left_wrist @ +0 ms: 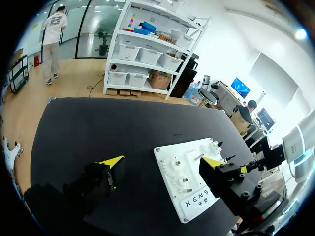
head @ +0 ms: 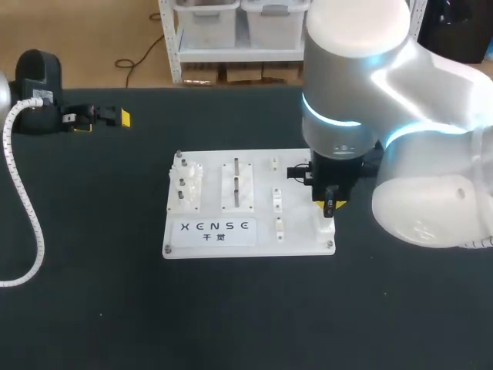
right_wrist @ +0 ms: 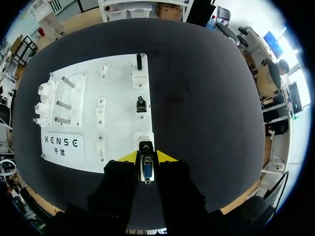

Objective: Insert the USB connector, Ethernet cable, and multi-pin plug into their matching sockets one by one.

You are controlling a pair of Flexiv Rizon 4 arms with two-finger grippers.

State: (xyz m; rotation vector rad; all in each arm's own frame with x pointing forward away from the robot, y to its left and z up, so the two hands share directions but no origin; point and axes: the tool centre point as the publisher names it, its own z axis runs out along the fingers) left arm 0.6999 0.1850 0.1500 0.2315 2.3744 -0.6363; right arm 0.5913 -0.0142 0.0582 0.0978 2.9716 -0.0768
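1. Step in hand, as I judge it: seating the multi-pin plug [right_wrist: 146,170]. It looks like the last of the 3.
2. The right pincer [right_wrist: 146,158] is clamped on that plug, 1 yellow tip on each side, with the blue face showing between them.
3. The plug hangs over the near right corner of the white board [right_wrist: 118,98]. The matching socket [right_wrist: 143,139] lies just ahead of the fingertips, in line with the plug. Whether plug and socket already touch I cannot tell.
4. To do it well, keep the plug's long side square to the socket's slot and come straight down without tilt. Press only once the shells have met evenly, since a skewed start could bend pins or jam.
5. Let go only when the plug sits flush.
6. Farther along the same column, a middle dark connector [right_wrist: 141,104] and a far dark connector [right_wrist: 139,61] each stand in a socket. I take them for the other 2 items, though I cannot tell which is which.
7. The left pincer [left_wrist: 161,161] hangs with its fingers apart and nothing between them. It is over the black worktop [left_wrist: 88,128], well apart from the board.
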